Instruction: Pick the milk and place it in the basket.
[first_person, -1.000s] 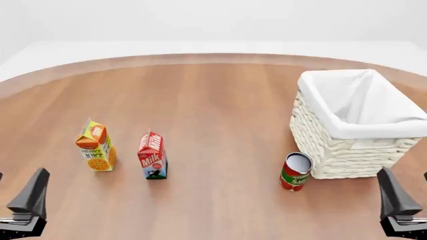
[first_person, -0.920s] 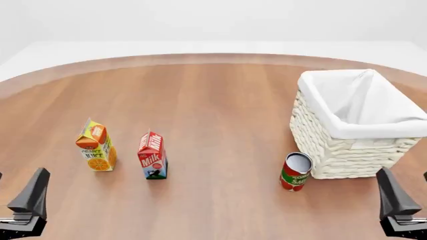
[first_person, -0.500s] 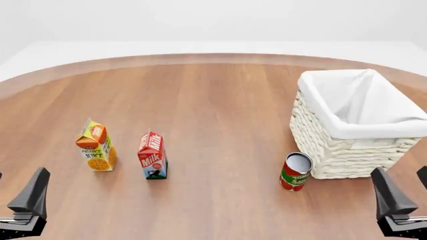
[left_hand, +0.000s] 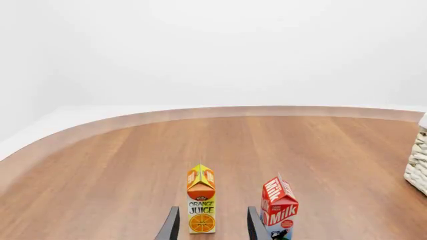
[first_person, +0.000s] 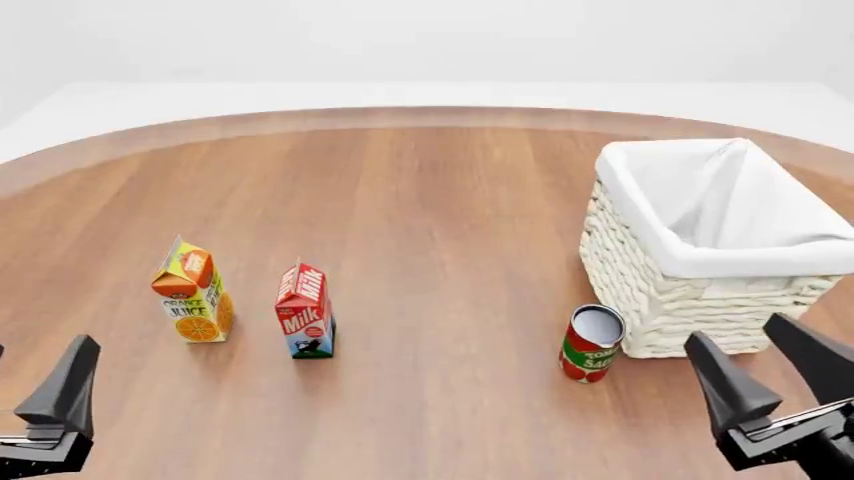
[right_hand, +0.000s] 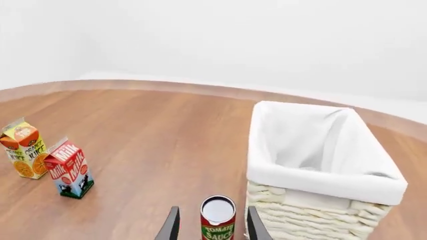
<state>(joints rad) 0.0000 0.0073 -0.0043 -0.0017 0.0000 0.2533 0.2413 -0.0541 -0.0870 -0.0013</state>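
The milk (first_person: 304, 310) is a small red gable-top carton standing upright on the wooden table, left of centre. It also shows in the wrist views, milk (left_hand: 279, 207) and milk (right_hand: 69, 167). The white wicker basket (first_person: 694, 300) with cloth lining stands at the right, basket (right_hand: 320, 182). My left gripper (first_person: 40, 350) is open at the near left edge, well short of the milk. My right gripper (first_person: 737, 335) is open at the near right, just in front of the basket and far from the milk.
An orange-yellow juice carton (first_person: 194, 292) stands just left of the milk and lines up between the left fingers (left_hand: 172, 225) from afar. A red tomato sauce can (first_person: 590, 343) stands against the basket's near left corner, ahead of the right fingers (right_hand: 253, 225).
My right gripper has shifted left and swung so both fingers now show before the basket. The left gripper and all objects have stayed put.
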